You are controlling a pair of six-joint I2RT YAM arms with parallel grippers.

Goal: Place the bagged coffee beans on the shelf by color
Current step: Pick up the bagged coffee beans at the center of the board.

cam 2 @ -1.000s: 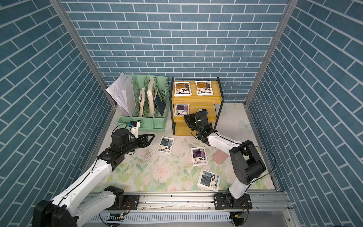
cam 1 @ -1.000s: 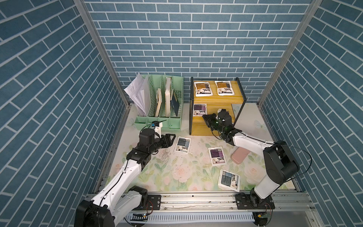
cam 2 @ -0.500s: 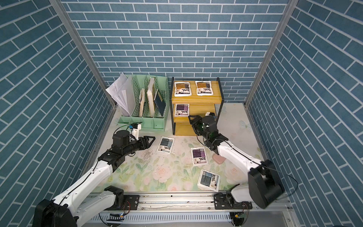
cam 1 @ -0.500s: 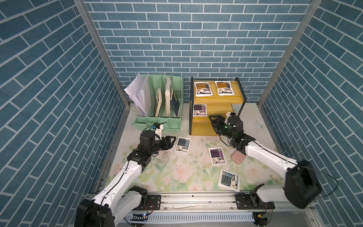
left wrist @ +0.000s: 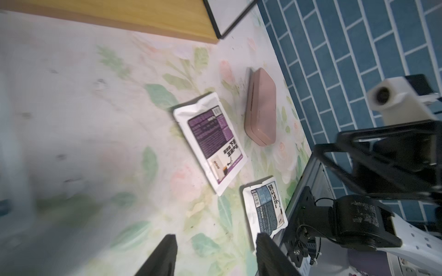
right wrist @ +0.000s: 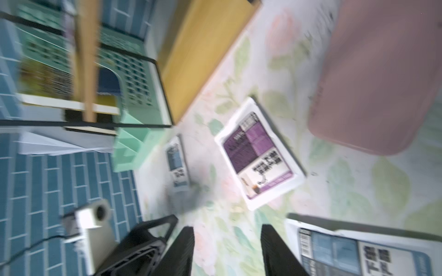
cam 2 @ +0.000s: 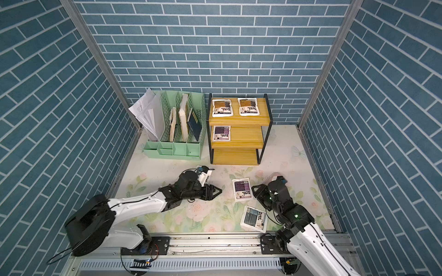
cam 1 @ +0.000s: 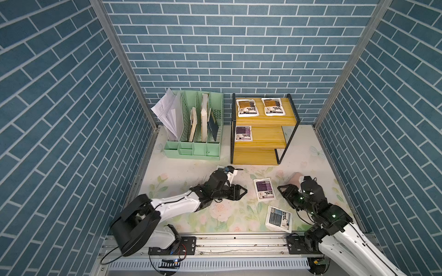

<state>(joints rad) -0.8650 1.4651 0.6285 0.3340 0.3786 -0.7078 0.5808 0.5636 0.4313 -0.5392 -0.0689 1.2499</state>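
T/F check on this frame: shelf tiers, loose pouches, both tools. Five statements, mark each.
1. Two orange-brown pouches lie on the top tier of the shelf. True.
2. The bottom tier holds a grey-blue pouch. False: no pouch lies there; a grey-blue pouch lies on the table.
3. The left tool holds a purple pouch. False: it is open and holds nothing; the loose purple pouch lies flat on the table.
4. One shelved purple pouch lies on the middle tier. True.
5. The right tool grips the pink case. False: it is open with nothing between its fingers; the pink case lies on the table.
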